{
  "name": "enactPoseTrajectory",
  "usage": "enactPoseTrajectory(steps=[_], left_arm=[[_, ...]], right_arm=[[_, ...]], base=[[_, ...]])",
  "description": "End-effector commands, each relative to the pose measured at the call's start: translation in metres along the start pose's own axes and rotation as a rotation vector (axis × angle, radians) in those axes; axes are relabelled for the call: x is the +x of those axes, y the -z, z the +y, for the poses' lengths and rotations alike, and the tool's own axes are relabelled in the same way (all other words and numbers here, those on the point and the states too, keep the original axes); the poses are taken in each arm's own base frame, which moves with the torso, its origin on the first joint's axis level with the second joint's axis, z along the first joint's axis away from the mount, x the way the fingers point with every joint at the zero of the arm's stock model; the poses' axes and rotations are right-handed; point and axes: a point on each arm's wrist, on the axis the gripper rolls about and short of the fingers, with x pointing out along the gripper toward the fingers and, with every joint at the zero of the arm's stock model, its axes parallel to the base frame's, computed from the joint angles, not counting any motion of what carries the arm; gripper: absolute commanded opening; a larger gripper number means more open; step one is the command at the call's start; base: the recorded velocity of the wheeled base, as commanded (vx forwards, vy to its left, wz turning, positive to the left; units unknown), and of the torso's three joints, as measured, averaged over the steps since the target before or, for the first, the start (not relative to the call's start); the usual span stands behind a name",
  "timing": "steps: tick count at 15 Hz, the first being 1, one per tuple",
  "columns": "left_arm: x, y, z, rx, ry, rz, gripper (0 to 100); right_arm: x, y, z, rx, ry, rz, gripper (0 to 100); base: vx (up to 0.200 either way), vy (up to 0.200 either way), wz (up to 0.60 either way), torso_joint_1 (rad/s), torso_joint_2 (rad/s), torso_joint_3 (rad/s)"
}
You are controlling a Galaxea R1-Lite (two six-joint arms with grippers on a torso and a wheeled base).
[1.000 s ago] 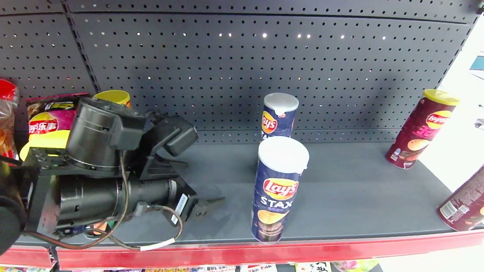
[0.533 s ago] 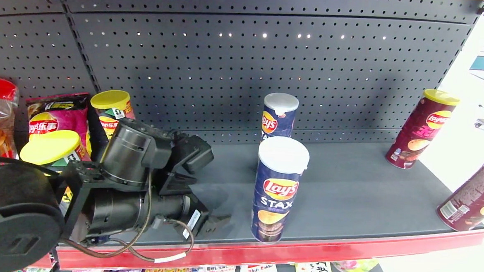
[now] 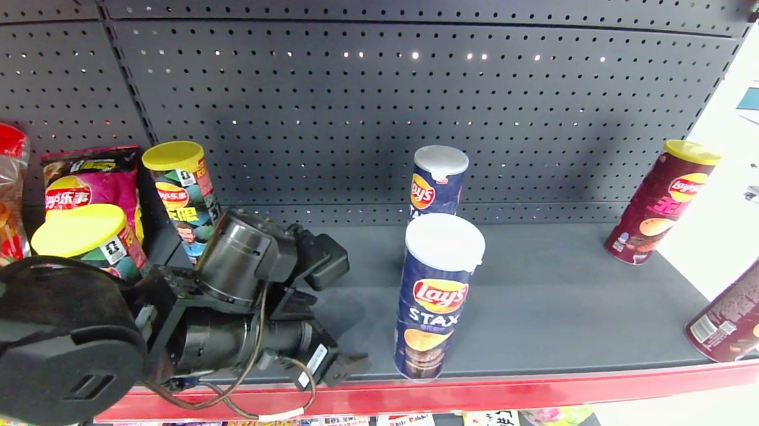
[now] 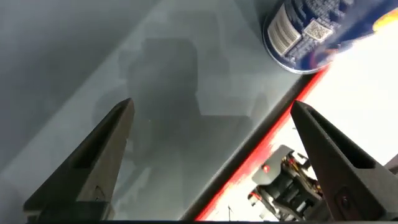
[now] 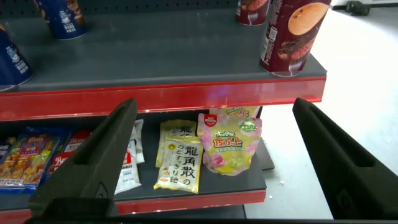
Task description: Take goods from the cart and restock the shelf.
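Head view: the front blue can, white-lidded, stands upright near the front edge of the shelf, about midway along it. The rear blue can stands straight behind it, close to the pegboard back wall. Toward the shelf's right end, a back maroon can with a yellow lid stands by the wall. A front maroon can sits at the front right corner; it seems to lean, though that may be the lens at the picture's edge. At the left end, a rear yellow-lidded can and a front yellow-lidded can stand beside a pink snack bag.

The left end effector hangs low over the shelf's front edge, left of the front blue can and apart from it. Its fingers are spread wide with nothing between them. The right end effector is likewise spread and empty, facing the shelf's red front lip. A yellow packet and a pink-green pouch lie on the lower shelf beneath that lip.
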Motion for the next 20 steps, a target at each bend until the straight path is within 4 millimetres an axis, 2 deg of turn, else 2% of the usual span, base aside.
enactPoseTrajectory(steps=[1,10,20], left_arm=[[0.008,0.001,0.0,0.0,-0.001,0.008,100],[0.031,-0.006,-0.003,0.011,-0.02,-0.024,100],[0.039,-0.009,-0.006,0.018,-0.012,-0.025,100]], right_arm=[[0.0,0.0,0.0,-0.001,0.0,-0.001,100],[0.0,0.0,0.0,-0.001,0.0,-0.001,100],[0.0,0.0,0.0,-0.001,0.0,-0.001,100]], base=[[0.0,0.0,0.0,0.0,0.0,0.0],[0.0,0.0,0.0,0.0,0.0,0.0],[0.0,0.0,0.0,0.0,0.0,0.0]])
